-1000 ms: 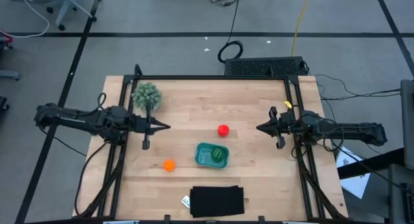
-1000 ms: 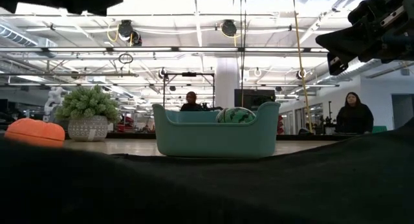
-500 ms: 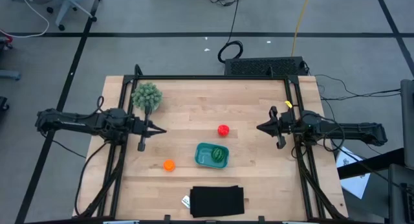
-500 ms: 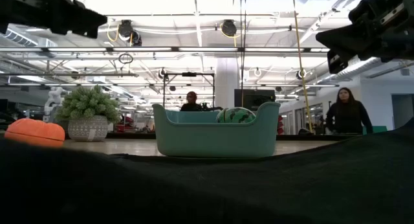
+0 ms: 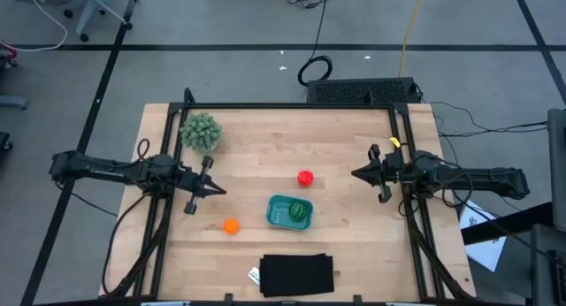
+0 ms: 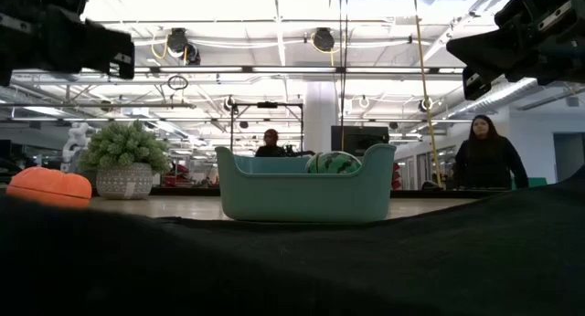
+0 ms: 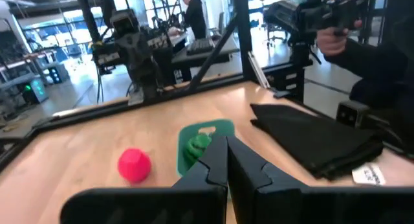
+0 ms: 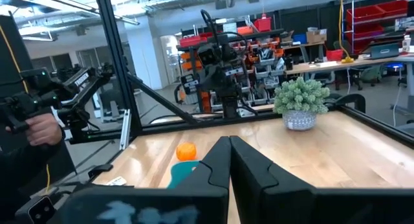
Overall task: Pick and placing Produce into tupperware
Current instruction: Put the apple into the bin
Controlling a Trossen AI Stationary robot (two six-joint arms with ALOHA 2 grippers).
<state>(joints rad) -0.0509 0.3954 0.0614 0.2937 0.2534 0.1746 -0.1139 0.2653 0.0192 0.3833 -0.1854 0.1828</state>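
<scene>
The left gripper [image 5: 217, 190] hangs over the left part of the counter [image 5: 265, 138], its fingers pressed together and holding nothing. It points toward the middle of the counter, with the orange ball [image 5: 231, 225] near it on the counter's front side. The right gripper [image 5: 355, 174] is held over the right part of the counter, fingers likewise together and empty, pointing inward toward the red ball [image 5: 305, 177], from which it stands apart.

The teal tub [image 5: 289, 212] sits on the counter in front of centre. The green striped ball [image 5: 301, 210] lies inside it, at the end nearer the right arm; in the low view its top shows above the tub's rim [image 6: 332, 162]. The red ball rests on the bare wood just behind the tub, not touching it. The orange ball rests on the wood to the tub's left, clear of it.

A fuzzy pale-green plant [image 5: 201, 131] in a small pot stands at the rear left of the counter. A flat black cloth [image 5: 297, 274] lies at the front edge, in front of the tub, with a small white label [image 5: 254, 275] at its left side.

In the low view a person [image 6: 484, 161] stands in the room beyond the counter, and another person [image 6: 271, 143] shows behind the tub.
</scene>
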